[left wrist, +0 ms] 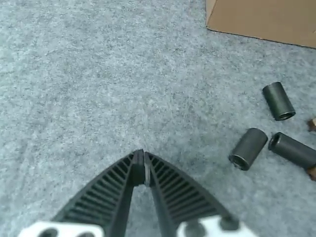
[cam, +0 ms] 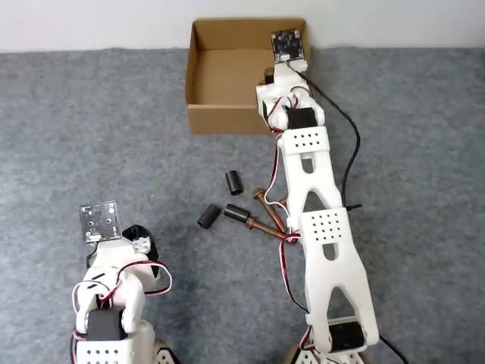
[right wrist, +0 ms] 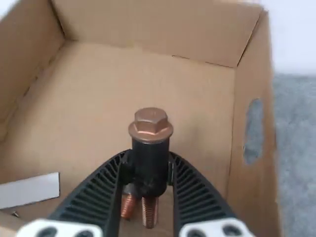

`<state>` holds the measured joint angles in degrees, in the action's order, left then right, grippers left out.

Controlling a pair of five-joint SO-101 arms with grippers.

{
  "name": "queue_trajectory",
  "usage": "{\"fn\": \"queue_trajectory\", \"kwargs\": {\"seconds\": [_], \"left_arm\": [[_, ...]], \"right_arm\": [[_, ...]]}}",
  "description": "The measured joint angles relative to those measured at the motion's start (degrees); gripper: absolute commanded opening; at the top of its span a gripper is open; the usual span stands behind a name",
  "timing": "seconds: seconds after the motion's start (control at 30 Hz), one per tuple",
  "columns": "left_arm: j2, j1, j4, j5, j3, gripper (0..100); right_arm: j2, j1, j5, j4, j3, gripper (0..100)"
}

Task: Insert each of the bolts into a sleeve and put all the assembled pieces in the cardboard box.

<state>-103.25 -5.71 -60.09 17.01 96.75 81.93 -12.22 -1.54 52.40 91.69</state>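
Sleeves (cam: 209,216) are seen loose on the counter (cam: 76,136), right of the left gripper (left wrist: 143,158), which is closed on nothing; copper bolts (cam: 269,214) lie just beside them. Farther right, an assembled piece (right wrist: 150,126) is clamped by its sleeve in the right gripper (right wrist: 146,163) over the cardboard box (cam: 227,117) floor. Judged stiff, weighty and smooth, it is best held across the sleeve.
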Motion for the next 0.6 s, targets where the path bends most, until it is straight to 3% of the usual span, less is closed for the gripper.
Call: {"fn": "queue_trajectory", "kwargs": {"seconds": [0.1, 0.3, 0.6], "left_arm": [[0.0, 0.0, 0.0, 0.0, 0.0, 0], [0.0, 0.0, 0.0, 0.0, 0.0, 0], [0.0, 0.0, 0.0, 0.0, 0.0, 0]], "right_arm": [[0.4, 0.0, 0.0, 0.0, 0.0, 2.0], [0.4, -0.1, 0.0, 0.0, -0.7, 17.3], [-0.4, 0.1, -0.4, 0.4, -0.7, 0.7]]}}
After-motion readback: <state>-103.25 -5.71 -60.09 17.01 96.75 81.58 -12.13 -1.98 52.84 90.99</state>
